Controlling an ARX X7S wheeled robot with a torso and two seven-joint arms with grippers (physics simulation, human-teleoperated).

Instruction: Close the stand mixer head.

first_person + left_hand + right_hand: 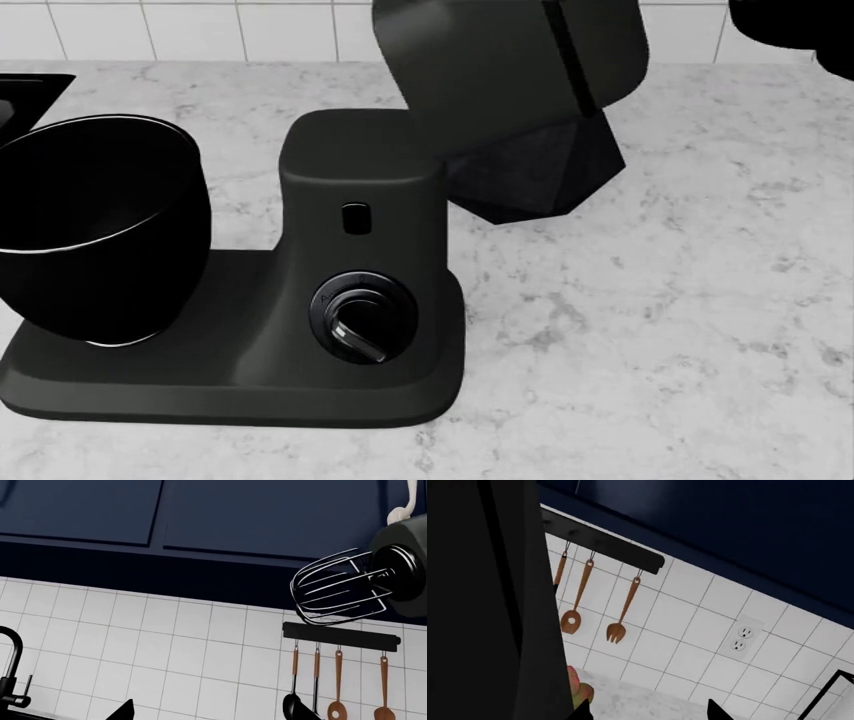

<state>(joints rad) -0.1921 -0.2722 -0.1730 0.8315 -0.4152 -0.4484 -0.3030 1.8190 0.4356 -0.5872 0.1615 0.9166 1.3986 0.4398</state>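
The stand mixer head (507, 60) is a matte charcoal block tilted up above the mixer's column (360, 200). In the left wrist view its underside (403, 550) shows with the wire whisk (337, 587) hanging from it. In the right wrist view the head (487, 605) fills one side as a dark slab. My right gripper (649, 715) is open and empty, with one fingertip (584, 712) close beside the head's edge. My left gripper (213, 716) is open and empty, well apart from the whisk. Neither gripper shows clearly in the head view.
The glossy black bowl (94, 230) sits on the mixer base (240, 390). A black faceted plant pot (547, 175) stands behind the column. A utensil rail (340, 635) with wooden spoons hangs on the tiled wall. A black faucet (10, 670) and a wall outlet (739, 637) are in view.
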